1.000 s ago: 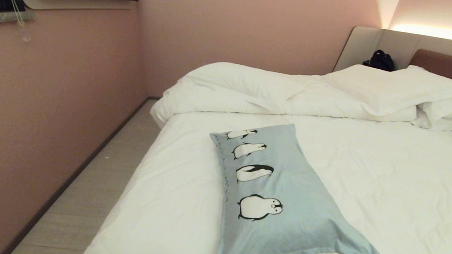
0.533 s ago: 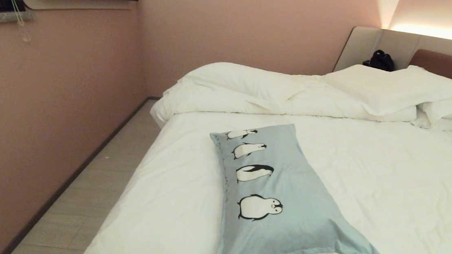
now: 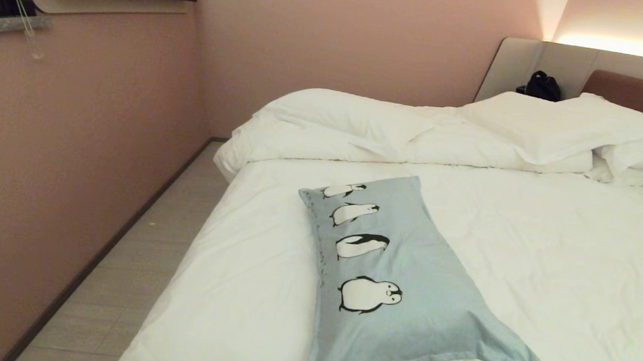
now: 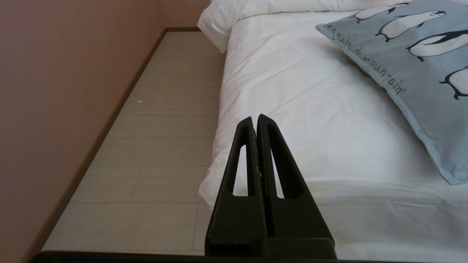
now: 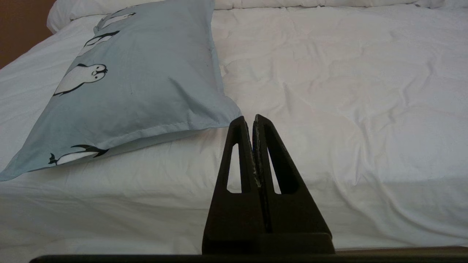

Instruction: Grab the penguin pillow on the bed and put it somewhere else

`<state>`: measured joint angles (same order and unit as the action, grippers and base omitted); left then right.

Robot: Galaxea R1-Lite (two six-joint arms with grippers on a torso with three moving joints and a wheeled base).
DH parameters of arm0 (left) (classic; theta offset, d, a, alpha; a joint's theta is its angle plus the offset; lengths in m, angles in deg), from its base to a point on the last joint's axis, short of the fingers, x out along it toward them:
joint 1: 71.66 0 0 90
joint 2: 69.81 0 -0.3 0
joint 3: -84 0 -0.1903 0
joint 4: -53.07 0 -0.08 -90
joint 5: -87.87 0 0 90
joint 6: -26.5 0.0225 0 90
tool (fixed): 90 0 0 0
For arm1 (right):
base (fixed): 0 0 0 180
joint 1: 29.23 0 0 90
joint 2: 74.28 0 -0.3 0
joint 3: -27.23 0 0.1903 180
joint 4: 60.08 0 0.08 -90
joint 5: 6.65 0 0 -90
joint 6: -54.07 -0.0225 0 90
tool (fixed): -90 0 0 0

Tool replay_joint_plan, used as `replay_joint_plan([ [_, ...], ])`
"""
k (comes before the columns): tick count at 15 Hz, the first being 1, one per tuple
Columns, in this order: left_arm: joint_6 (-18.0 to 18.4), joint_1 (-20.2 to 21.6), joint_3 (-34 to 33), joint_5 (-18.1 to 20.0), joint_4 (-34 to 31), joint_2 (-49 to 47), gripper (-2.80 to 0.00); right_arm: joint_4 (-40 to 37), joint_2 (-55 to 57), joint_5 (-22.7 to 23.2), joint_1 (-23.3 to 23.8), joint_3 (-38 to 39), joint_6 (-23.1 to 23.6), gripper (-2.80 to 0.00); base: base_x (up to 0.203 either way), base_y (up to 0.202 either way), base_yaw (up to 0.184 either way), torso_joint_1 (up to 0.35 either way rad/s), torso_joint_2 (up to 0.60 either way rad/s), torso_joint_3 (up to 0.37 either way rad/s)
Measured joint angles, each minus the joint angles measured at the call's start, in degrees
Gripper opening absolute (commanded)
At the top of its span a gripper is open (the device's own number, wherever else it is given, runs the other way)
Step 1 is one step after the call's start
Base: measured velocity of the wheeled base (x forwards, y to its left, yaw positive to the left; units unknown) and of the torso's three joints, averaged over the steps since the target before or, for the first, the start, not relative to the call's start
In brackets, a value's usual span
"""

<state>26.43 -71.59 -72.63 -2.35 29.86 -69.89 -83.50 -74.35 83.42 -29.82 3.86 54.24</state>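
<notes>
The pillow (image 5: pixel 135 73) lies upper left of the right gripper (image 5: pixel 253 120), close by; both grippers' fingers are pressed together, holding nothing.

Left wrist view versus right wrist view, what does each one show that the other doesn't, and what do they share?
Only the left wrist view shows the shut left gripper, the floor beside the bed, the pink wall and the script lettering along the pillow's edge. Only the right wrist view shows the shut right gripper, the pillow's near corner and the open stretch of white sheet beside it. Both show the penguin pillow lying on the bed, untouched by either gripper.
</notes>
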Motion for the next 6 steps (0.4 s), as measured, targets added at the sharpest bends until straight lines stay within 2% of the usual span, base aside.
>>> replay_joint_plan([
  [6,0.0,0.0,0.0,0.0,0.0,0.0,-2.80,0.0,0.0,0.0,0.0,0.0,-0.1,-2.80,0.000,0.000,0.000,0.000,0.00,0.000],
])
